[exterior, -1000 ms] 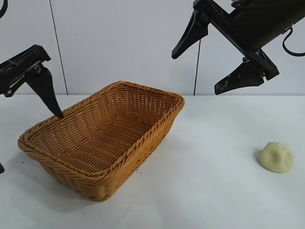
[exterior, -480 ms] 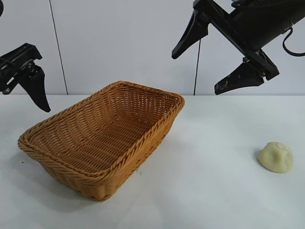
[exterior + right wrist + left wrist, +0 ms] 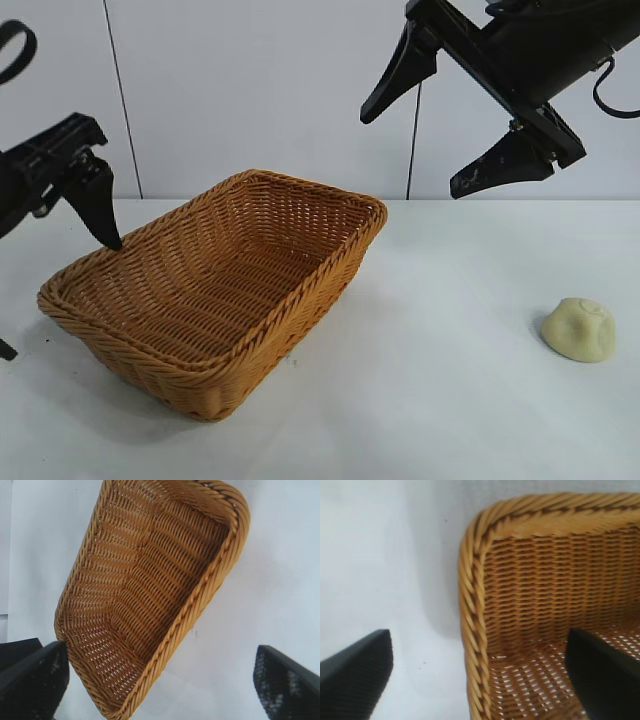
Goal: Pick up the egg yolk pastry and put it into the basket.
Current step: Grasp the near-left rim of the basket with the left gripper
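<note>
Level exterior camera faces both arms; both wrist cameras share the basket (image 3: 215, 290).

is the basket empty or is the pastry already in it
Empty. The basket shows only bare wicker inside in the exterior and both wrist views, and the egg yolk pastry sits on the table well to its right.

A robot test bench in a lab: a bare white table (image 3: 450, 420) against plain white wall panels (image 3: 260, 90), with black robot arms hanging over it at ten and one o'clock
</note>
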{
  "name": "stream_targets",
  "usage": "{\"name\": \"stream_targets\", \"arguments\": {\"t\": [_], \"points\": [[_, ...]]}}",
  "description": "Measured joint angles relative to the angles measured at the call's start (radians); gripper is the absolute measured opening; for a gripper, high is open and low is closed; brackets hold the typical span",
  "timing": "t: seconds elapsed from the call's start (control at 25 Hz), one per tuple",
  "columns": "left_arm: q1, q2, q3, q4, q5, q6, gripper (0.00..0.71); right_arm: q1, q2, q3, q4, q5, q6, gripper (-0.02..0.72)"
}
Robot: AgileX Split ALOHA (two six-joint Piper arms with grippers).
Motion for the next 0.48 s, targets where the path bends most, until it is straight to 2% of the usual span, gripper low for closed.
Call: {"name": "stream_targets", "arguments": {"t": [0.28, 0.48], "points": [[0.0, 0.137, 0.0, -0.006, -0.112, 0.012, 0.685, 0.0, 0.0, 0.0, 0.0, 0.0, 0.0, 0.694], [-0.001, 0.216, 0.0, -0.029, -0.148, 0.015, 0.685, 0.0, 0.0, 0.0, 0.0, 0.0, 0.0, 0.694]]}}
